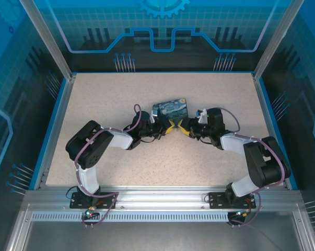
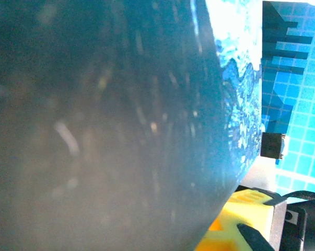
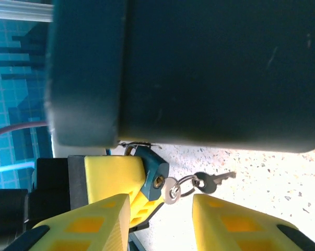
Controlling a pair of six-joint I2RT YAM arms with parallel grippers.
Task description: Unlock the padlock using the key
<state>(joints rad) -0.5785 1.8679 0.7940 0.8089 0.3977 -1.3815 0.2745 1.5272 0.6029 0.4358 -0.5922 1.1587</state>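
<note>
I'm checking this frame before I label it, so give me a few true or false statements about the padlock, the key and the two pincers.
1. The left pincer is shut on the small teal-bodied metal padlock. True.
2. The right pincer clamps the thin silvery metal key. False: its fingers stand apart, and the key lies just past their tips, ungripped.
3. The dark-blue rectangular box printed with a night-sky painting lies just beyond both pincers, near the middle of the table. True.
4. The key's blade is in the padlock's keyhole. False: the blade points away from the padlock, and small metal rings lie between the two.
</note>
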